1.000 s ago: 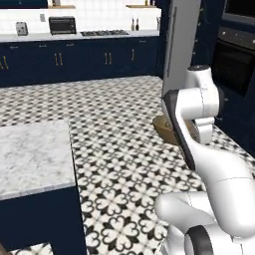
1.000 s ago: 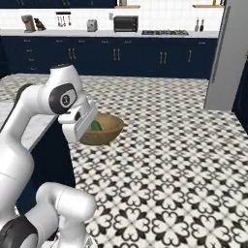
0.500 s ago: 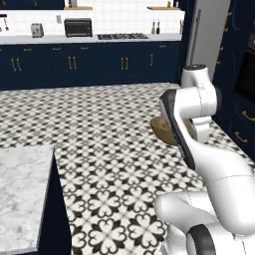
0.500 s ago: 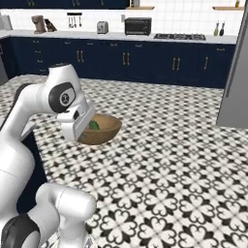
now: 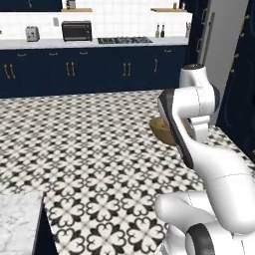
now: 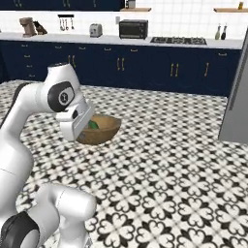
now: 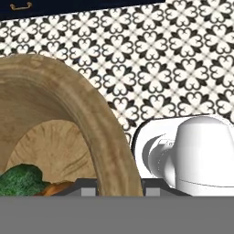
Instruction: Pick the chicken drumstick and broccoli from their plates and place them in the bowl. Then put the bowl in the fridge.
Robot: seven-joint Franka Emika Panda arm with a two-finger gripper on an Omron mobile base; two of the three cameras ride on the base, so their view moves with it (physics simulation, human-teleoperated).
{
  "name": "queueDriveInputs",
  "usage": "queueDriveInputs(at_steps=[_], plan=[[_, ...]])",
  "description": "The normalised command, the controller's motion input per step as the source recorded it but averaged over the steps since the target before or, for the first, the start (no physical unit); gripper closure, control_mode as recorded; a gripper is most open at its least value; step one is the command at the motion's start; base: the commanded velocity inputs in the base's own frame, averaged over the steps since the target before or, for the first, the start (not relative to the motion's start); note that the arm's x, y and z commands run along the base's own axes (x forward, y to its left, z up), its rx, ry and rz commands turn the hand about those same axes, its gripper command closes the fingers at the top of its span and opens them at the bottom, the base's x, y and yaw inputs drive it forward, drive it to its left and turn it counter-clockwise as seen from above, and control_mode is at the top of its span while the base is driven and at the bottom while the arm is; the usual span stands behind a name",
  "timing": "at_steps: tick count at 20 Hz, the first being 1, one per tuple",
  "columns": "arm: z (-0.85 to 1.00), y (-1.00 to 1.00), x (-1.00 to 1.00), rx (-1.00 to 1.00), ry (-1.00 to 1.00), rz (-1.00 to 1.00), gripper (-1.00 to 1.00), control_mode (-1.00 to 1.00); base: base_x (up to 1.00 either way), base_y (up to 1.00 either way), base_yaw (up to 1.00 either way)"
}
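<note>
Right base view: bowl (image 6: 102,130) held | base turned; fridge (image 6: 237,101) nearer

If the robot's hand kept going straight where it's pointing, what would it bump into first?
Probably nothing soon: the gripper is shut on the bowl rim, and past that the hand view shows patterned floor below, and the robot's own white base close beside the bowl.

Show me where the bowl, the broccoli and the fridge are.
bowl (image 6: 107,130), right base view, on its outer wall.
broccoli (image 7: 20,181), hand view, on the green top.
fridge (image 6: 238,106), right base view, on its grey side.
</note>
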Motion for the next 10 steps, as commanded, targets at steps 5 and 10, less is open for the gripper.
queueDriveInputs(at_steps=[5,10], plan=[[0.00,0.00,0.00,0.00,0.00,0.00,1.00,1.00,1.00,-0.30,-0.01],[0.00,0.00,0.00,0.00,0.00,0.00,1.00,1.00,1.00,-0.23,-0.04]])
